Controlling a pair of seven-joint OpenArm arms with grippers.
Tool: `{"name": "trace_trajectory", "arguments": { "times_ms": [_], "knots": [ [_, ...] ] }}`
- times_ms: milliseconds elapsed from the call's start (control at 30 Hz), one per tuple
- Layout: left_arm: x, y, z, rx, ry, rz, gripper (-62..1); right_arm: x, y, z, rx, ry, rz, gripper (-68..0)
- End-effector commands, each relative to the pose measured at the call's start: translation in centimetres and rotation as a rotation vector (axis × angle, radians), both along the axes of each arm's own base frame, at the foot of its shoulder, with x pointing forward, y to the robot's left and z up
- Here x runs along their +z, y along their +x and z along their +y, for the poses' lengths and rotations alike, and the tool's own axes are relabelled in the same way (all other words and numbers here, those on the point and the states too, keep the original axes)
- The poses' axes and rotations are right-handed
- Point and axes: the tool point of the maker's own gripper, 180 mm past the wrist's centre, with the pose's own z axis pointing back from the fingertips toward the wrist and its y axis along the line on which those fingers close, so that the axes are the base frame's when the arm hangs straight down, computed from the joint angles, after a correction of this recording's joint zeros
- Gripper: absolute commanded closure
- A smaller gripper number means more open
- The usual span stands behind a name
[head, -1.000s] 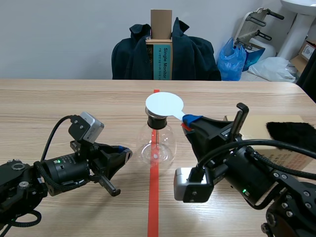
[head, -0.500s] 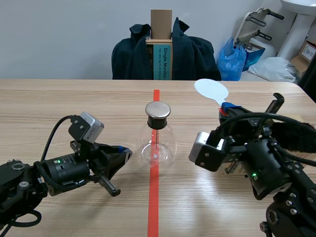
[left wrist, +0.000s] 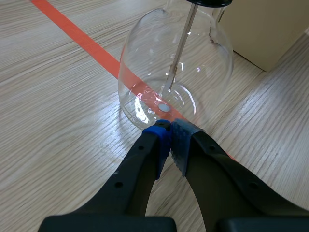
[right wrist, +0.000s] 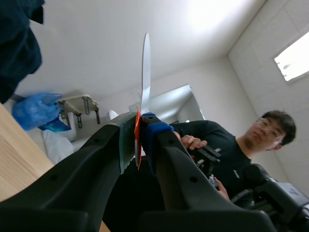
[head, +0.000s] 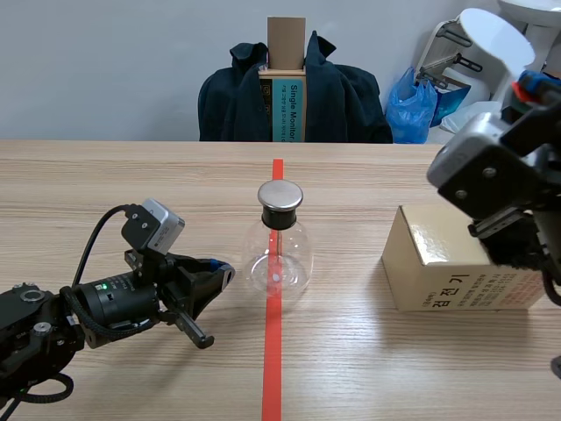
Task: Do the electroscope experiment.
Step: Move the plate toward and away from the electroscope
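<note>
- We see clear, glossy glass in the flask point(left wrist: 169, 63) just ahead of the left gripper point(left wrist: 171, 131), with a thin metal rod point(left wrist: 179, 48) inside.
- Its cap point(head: 280, 195) looks like dull brushed metal.
- The counter point(head: 131, 175) is matt wood grain.
- That gripper's fingers point(left wrist: 140, 169) are smooth black plastic, and their pads point(left wrist: 181, 142) are blue and dotted.
- The box point(head: 438, 254) has shiny gold-toned card.
- The white disc point(head: 495, 37) in the right gripper point(right wrist: 138, 126) looks smooth.

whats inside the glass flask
A thin metal rod hangs from the cap down inside the glass flask, ending by a small grey disc. Where the rod joins is hidden by the cap.
</note>
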Motion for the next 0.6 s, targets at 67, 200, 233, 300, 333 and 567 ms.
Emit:
{"name": "trace_trajectory", "arguments": {
  "times_ms": [67, 200, 233, 300, 333, 567],
  "knots": [
    [1.3, 0.6, -0.3, 0.000, -0.029, -0.033, -2.7, 1.6, -0.6, -0.8, -0.010, -0.008, -0.043, -0.7],
    [1.3, 0.6, -0.3, 0.000, -0.029, -0.033, -2.7, 2.2, -1.3, -1.4, -0.029, -0.006, -0.052, -0.7],
    [1.3, 0.6, -0.3, 0.000, -0.029, -0.033, -2.7, 2.4, -1.5, -1.6, -0.035, -0.008, -0.056, -0.7],
    [1.3, 0.6, -0.3, 0.000, -0.029, -0.032, -2.7, 2.5, -1.8, -2.0, -0.049, -0.013, -0.068, -0.7],
    [1.3, 0.6, -0.3, 0.000, -0.029, -0.032, -2.7, 2.6, -1.9, -2.2, -0.055, -0.017, -0.071, -0.7],
    [1.8, 0.3, 0.5, 0.004, -0.022, -0.047, -2.7, 2.7, -3.0, -4.0, -0.120, -0.049, -0.094, -0.9]
  ]
}}
